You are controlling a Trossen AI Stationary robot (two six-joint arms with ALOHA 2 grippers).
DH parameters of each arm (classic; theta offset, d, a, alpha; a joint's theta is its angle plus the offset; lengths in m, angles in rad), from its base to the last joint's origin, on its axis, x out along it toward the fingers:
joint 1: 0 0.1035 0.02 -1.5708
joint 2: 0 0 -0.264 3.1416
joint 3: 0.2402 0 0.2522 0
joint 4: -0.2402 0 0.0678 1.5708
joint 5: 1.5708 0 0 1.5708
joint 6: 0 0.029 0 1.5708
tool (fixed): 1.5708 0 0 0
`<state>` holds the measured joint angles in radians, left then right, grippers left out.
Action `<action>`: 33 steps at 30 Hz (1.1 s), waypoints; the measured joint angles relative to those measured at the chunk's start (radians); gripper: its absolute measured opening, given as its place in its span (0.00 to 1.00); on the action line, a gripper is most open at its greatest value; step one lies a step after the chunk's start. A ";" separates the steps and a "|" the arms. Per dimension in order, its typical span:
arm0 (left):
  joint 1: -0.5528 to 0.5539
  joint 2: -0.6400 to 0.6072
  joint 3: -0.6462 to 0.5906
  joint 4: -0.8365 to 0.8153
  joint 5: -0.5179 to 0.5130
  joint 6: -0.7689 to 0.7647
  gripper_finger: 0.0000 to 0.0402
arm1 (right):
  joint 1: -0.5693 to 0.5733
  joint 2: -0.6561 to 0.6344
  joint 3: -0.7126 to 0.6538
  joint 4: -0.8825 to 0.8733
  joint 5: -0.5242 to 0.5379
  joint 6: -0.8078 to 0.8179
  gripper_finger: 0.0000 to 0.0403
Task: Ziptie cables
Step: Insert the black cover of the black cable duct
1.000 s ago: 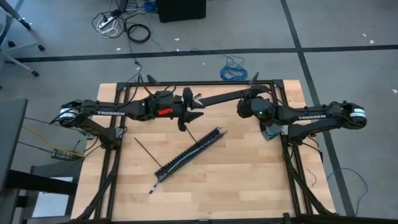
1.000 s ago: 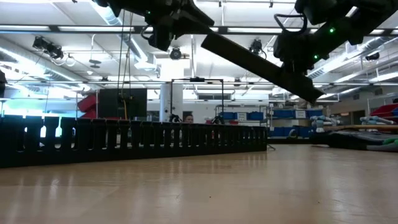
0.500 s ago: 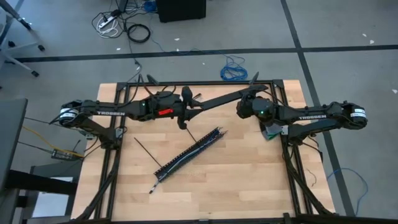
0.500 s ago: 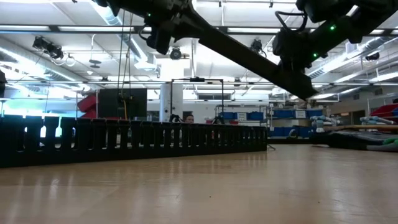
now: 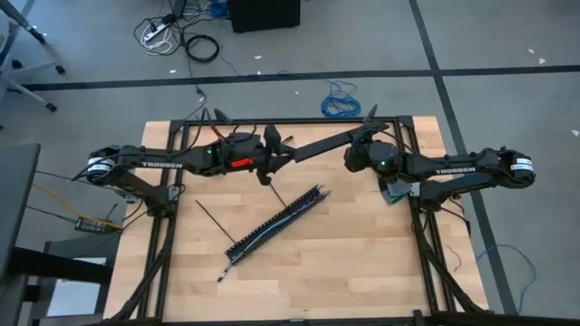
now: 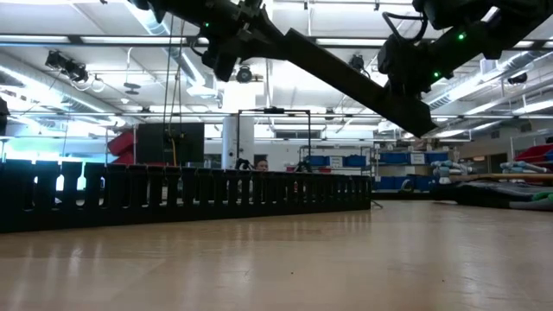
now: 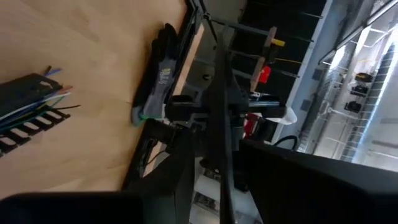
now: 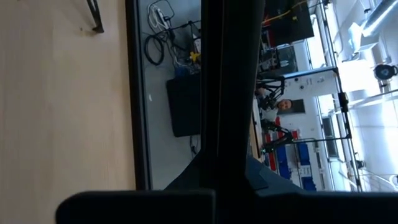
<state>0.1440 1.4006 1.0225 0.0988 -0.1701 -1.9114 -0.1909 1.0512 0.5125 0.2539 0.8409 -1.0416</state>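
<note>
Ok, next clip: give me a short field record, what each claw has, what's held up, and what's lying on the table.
right claw: shut on one end of a long black strip, above the table's far edge
left claw: around the strip's other end, fingers closing in
strip: held in the air between both arms
on the table: black perforated strip with cables, thin ziptie beside it

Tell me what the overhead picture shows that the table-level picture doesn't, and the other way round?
Only the overhead view shows the thin black plastic strip lying on the pale wooden table and the blue coiled cable on the floor. Only the table-level view shows the lit room behind. Both show the long flat black bar held up between the left gripper and right gripper, and the wide black perforated strip.
</note>
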 joint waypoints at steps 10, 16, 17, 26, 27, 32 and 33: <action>-0.002 0.105 0.000 0.254 0.056 0.025 0.18 | 0.000 0.000 0.000 0.000 -0.007 0.000 0.01; -0.002 0.126 0.000 0.278 0.039 0.071 0.06 | 0.000 0.001 0.000 -0.003 0.011 -0.002 0.01; -0.002 0.126 0.000 0.279 0.033 0.090 0.03 | 0.000 0.000 0.000 -0.003 0.014 -0.003 0.02; -0.003 0.126 0.000 0.292 -0.027 0.193 0.00 | -0.001 0.000 0.014 0.021 -0.111 0.120 0.14; -0.002 0.126 0.000 0.287 -0.037 0.207 0.00 | -0.001 0.000 0.024 0.007 -0.154 0.155 0.16; 0.012 0.126 -0.002 0.244 -0.051 0.305 0.00 | -0.038 0.000 0.121 -0.227 -0.444 0.461 0.27; 0.016 0.126 -0.002 0.231 -0.053 0.321 0.00 | -0.060 0.000 0.144 -0.282 -0.538 0.550 0.30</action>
<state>0.1598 1.5265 1.0206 0.3299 -0.2233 -1.5904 -0.2511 1.0508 0.6564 -0.0281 0.3025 -0.4914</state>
